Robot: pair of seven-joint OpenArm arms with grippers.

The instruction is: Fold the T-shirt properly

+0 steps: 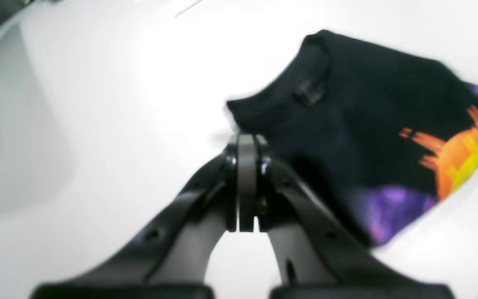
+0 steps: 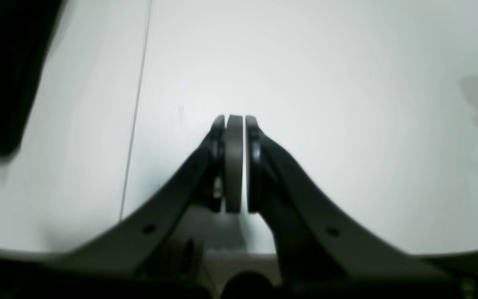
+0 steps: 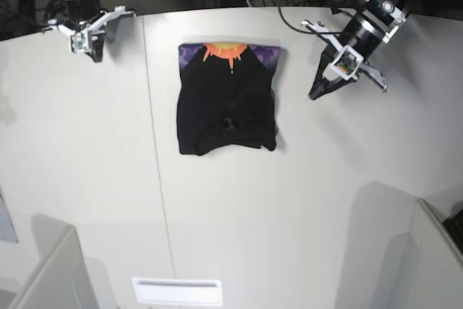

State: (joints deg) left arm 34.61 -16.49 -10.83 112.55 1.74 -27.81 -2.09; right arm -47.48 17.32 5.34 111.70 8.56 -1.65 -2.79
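The T-shirt (image 3: 227, 103) lies folded compactly; the left gripper (image 3: 315, 94) and right gripper (image 3: 94, 52), both pressed together and empty, probably need only retreat.

Bare table (image 3: 289, 200) all round — folded T-shirt (image 3: 226, 110) the only obstacle
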